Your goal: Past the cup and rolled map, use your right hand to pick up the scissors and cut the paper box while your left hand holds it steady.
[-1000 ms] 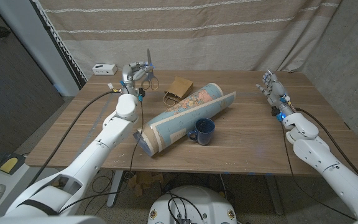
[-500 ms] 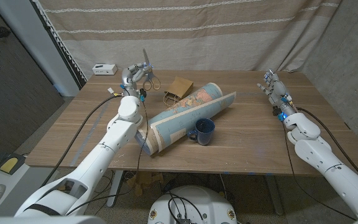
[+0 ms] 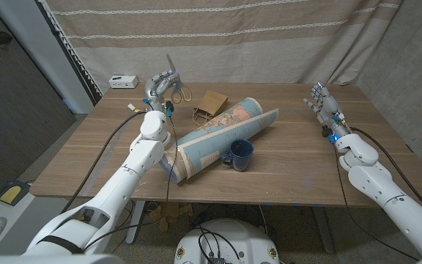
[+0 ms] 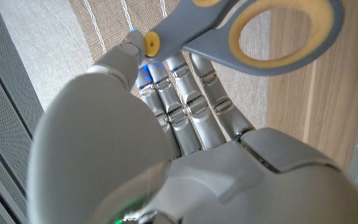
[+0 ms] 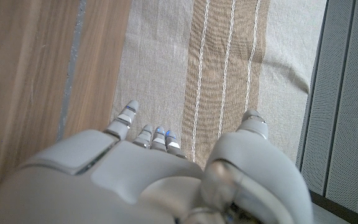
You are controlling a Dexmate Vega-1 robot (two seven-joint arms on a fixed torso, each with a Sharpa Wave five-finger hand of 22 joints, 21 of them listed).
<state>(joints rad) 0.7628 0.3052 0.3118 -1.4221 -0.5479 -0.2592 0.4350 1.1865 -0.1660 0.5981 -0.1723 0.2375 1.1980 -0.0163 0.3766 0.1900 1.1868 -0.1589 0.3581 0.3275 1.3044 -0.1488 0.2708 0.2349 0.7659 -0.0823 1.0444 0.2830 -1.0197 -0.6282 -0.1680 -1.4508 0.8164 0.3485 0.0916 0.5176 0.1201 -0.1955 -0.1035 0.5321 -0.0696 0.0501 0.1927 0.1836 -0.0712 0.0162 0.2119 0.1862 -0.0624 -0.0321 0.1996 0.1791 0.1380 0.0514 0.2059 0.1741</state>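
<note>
My left hand (image 3: 158,84) holds the scissors (image 3: 177,85) up over the table's far left; the blade points up and the handles hang toward the paper box. In the left wrist view the grey handle with its yellow ring (image 4: 272,31) sits against my fingertips (image 4: 135,43). The brown paper box (image 3: 212,103) lies just right of the scissors. In front of it the rolled map (image 3: 218,136) lies slantwise, with the blue cup (image 3: 240,154) at its near side. My right hand (image 3: 321,100) stands open at the far right, fingers (image 5: 145,134) straight, holding nothing.
A small white box (image 3: 123,81) sits at the table's back left corner. A striped curtain (image 3: 233,37) hangs behind the table (image 3: 306,169). Cables trail along my left arm to the table's left edge.
My left hand has risen slightly and turned with the scissors. The right hand has barely moved.
</note>
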